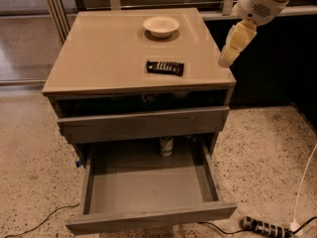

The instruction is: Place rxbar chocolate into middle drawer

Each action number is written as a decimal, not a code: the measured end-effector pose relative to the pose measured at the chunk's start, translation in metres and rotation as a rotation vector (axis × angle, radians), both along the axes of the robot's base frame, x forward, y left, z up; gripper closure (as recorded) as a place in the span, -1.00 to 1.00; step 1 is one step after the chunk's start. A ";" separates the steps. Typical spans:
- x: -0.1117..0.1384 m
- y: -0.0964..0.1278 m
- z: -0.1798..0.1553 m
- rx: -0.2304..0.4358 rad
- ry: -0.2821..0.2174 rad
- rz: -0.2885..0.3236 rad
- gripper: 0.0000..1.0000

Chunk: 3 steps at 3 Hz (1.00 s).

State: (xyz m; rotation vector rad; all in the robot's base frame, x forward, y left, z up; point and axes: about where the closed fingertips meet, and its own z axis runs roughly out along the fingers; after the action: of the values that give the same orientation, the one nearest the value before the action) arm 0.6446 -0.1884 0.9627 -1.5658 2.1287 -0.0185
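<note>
The rxbar chocolate (165, 67), a flat black bar with white lettering, lies on the tan cabinet top (99, 58), near its middle front. The middle drawer (148, 218) is pulled wide open below, and its grey floor is bare. My gripper (228, 59) hangs from the white arm at the upper right. It hovers just over the right edge of the cabinet top, to the right of the bar and apart from it. It holds nothing that I can see.
A cream-white bowl (161, 26) sits at the back of the cabinet top. A grey drawer front (143, 124) is above the open drawer. A small can (166, 146) stands behind the drawer's back. A power strip (262, 227) and cables lie on the speckled floor.
</note>
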 end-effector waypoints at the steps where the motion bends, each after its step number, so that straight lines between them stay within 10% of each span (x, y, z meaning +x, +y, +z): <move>1: 0.000 0.000 0.000 0.000 0.000 0.000 -1.00; 3: 0.021 0.015 -0.010 0.052 -0.002 0.024 -1.00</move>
State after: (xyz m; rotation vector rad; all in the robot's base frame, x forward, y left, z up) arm 0.6660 -0.1732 0.9528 -1.5598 2.0920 0.0430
